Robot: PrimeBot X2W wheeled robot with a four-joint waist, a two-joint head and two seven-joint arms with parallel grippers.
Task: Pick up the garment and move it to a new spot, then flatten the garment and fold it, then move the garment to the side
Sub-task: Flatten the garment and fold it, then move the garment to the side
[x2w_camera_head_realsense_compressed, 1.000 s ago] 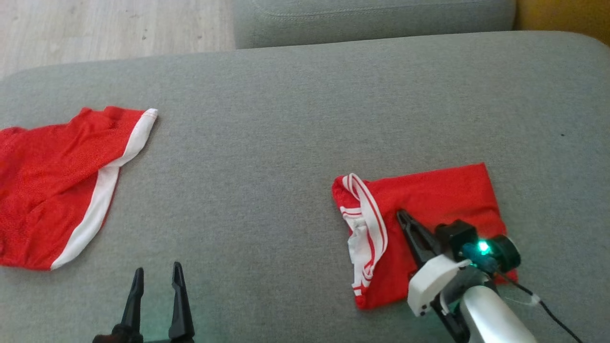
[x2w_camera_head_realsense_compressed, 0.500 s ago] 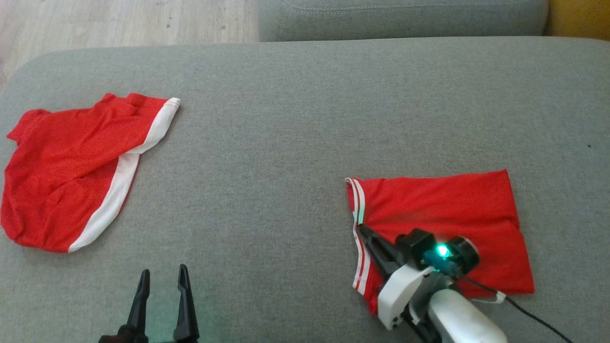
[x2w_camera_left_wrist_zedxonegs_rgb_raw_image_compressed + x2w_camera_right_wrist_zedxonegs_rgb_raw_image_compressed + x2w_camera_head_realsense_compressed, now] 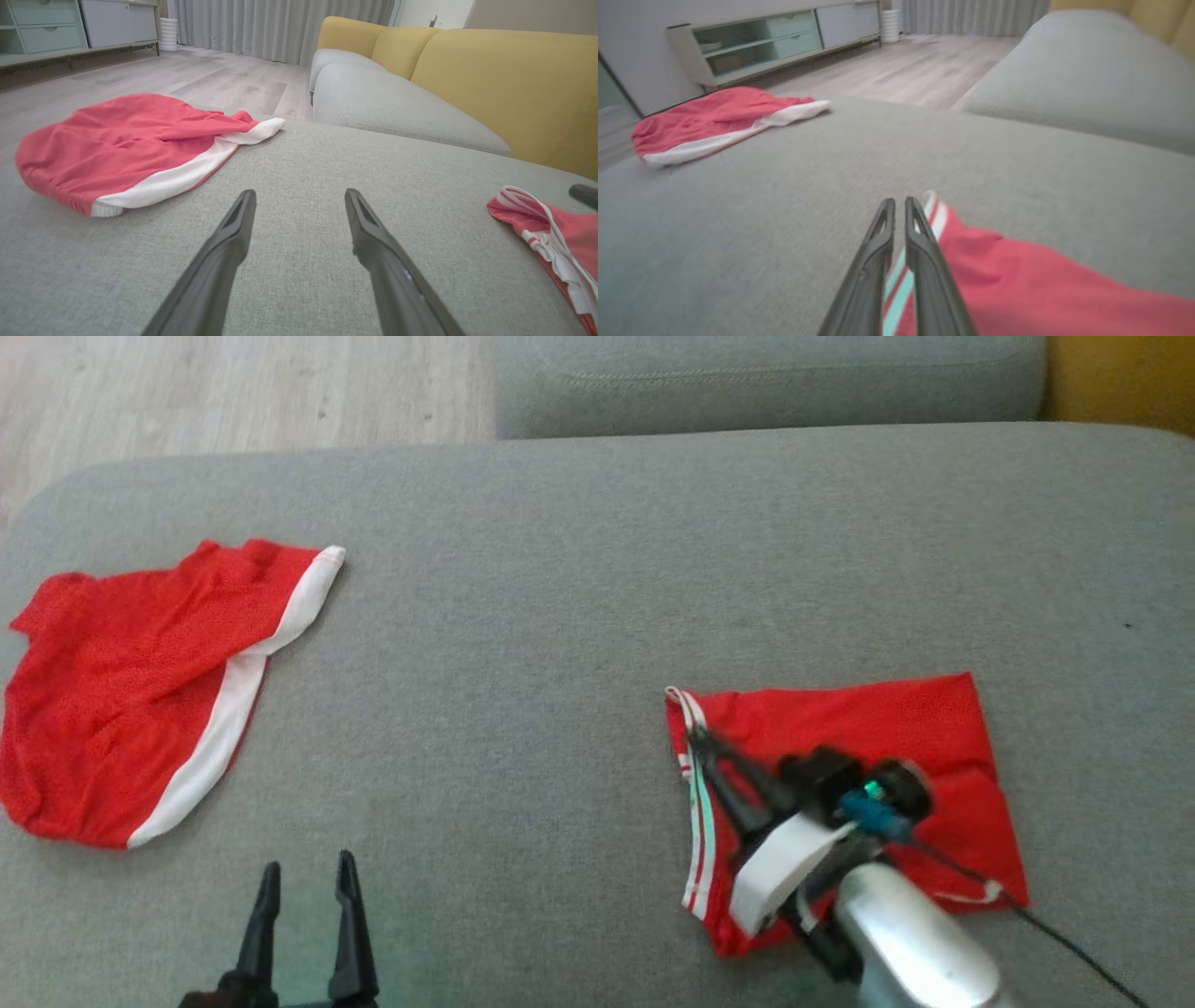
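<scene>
The garment (image 3: 868, 728) is red with a white-striped band along its left edge and lies folded flat on the right of the grey cushion (image 3: 560, 616). My right gripper (image 3: 695, 742) is shut, its fingertips low over the striped band near the far left corner. In the right wrist view the right gripper (image 3: 899, 200) has its fingers pressed together above the stripes of the garment (image 3: 1041, 289), with no cloth seen between them. My left gripper (image 3: 308, 863) stands open at the lower left over bare cushion. The left wrist view shows the left gripper (image 3: 299, 193) empty, with the garment (image 3: 560, 228) at the right edge.
A second red garment with a white band (image 3: 121, 691) lies loosely spread at the cushion's left end, also in the wrist views (image 3: 121, 140) (image 3: 714, 112). Another grey cushion (image 3: 766, 383) lies beyond, wooden floor (image 3: 233, 392) at upper left, and a yellow backrest (image 3: 514, 84) to the right.
The striped band, bunched and flipped over a second ago, now lies flat along the garment's left edge. My right gripper has slid left and up along that edge. The head camera shifted slightly.
</scene>
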